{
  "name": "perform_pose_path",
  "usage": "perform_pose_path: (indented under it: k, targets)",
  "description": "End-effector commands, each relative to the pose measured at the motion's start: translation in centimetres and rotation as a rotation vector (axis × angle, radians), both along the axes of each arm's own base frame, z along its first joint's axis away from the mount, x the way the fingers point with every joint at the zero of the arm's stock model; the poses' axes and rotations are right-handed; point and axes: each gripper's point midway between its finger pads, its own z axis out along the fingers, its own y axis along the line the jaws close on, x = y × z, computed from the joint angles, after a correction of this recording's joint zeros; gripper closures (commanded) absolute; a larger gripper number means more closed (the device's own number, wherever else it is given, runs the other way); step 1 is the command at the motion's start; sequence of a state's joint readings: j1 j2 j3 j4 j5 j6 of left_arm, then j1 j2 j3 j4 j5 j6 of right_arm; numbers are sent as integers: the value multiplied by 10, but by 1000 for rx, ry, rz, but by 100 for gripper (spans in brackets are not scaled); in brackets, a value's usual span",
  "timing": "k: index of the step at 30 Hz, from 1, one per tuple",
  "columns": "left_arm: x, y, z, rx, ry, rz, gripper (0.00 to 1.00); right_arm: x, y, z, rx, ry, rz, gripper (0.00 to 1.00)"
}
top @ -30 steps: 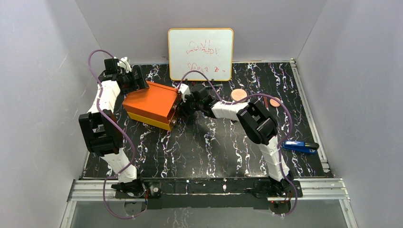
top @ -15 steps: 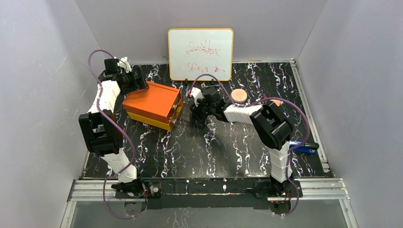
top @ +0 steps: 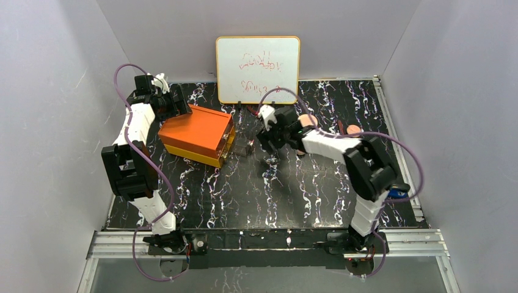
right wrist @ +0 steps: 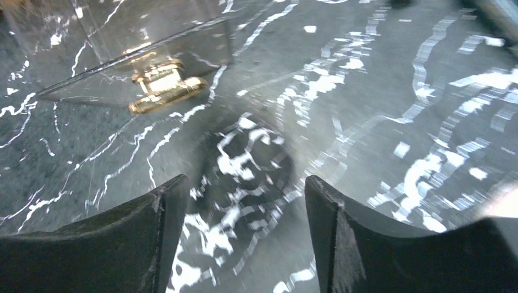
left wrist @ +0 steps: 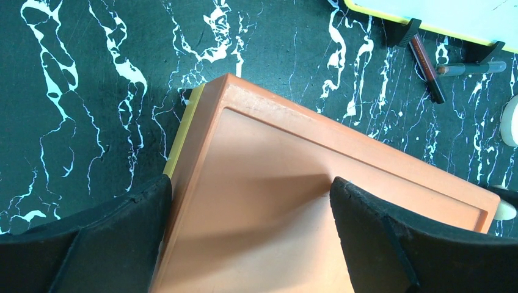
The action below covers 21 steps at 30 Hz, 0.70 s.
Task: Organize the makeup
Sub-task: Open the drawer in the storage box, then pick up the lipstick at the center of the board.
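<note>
Makeup lies scattered across a black marbled mat [top: 275, 189], all of it on the side of the orange box [top: 194, 131] that faces the right arm.

One whiteboard [top: 258, 69] stands behind the box at the far edge. It carries two lines of red scrawl, too loose to read. No brand or label can be made out on anything else.

Two dark sticks lie at the whiteboard's feet beyond the box, a brown one [left wrist: 426, 60] and a greyer one [left wrist: 470, 68], their tips close together. One peach disc [top: 303, 118] shows farther from the box, partly hidden by the right forearm. One tan sponge [top: 353, 129] sits farther out again. A single blue stapler [top: 398, 194] peeks from behind the right arm's elbow, well apart from the box.

The left gripper [left wrist: 250, 186] hangs over the box's far corner with its jaws spread wide — one finger at the edge of the lid, the other above its middle, gripping nothing.

The right gripper [right wrist: 244, 183] hangs low over bare mat near the box's right end, its jaws parted and empty. A clear drawer front [right wrist: 134, 55] with one gold handle [right wrist: 166, 85] shows just ahead of it.
</note>
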<state>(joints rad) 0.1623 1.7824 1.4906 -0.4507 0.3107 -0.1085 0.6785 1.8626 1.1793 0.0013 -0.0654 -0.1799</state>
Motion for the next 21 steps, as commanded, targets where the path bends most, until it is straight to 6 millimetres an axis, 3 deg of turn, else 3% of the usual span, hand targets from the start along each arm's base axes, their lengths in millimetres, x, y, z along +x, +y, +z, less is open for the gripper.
perform_pose_path:
  k: [1, 2, 4, 9, 10, 12, 16, 21]
  targets:
    - [-39, -5, -40, 30, 213, -33, 4, 38, -19, 131, 173, -226, -103, 13]
    - [-38, -5, -40, 26, 213, -33, 4, 48, -21, 145, 184, -237, -122, 12]
    - [-36, -6, -39, 17, 213, -33, 4, 74, -20, 151, 155, -216, -160, 11]
    - [-34, -9, -41, -2, 212, -30, 4, 134, 9, 120, 105, -132, -181, 22]
    - [-34, -10, -41, -6, 211, -31, 4, 142, 17, 100, 89, -91, -177, 22]
    - [-32, -11, -41, -5, 211, -31, 4, 158, 34, 91, 102, -51, -168, 24]
    - [-29, -12, -42, -8, 210, -35, 4, 178, 58, 84, 149, -24, -153, 36]
    - [-29, -12, -48, -6, 223, -41, 4, 172, 61, 64, 161, -1, -139, 44]
